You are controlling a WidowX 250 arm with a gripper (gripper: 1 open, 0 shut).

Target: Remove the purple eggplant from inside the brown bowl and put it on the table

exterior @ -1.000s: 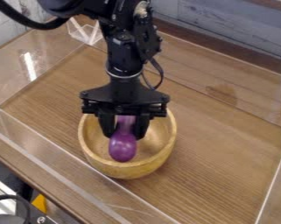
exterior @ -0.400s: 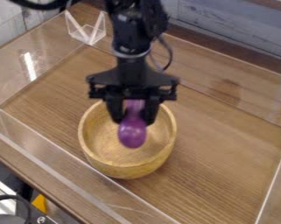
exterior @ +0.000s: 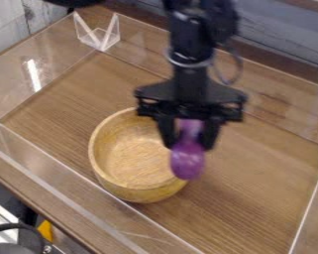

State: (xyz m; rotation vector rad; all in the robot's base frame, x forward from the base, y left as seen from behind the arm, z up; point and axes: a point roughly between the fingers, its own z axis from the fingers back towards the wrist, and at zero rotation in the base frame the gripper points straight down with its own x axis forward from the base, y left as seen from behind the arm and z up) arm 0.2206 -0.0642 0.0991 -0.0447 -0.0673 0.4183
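Item 1, left of centre: the brown bowl (exterior: 131, 159), wooden, thick-rimmed, nothing inside that I can see, standing on the table (exterior: 82, 89).

Item 2, at the bowl's right rim: my gripper (exterior: 190, 125), pointing down, jaws clamped on the upper end of the purple eggplant (exterior: 186, 157), which hangs clear of the bowl over its right edge. I judge it light, rigid and glossy, so likely slippery; the narrow stem end looks the better hold.

Markings: no writing or labels I can read
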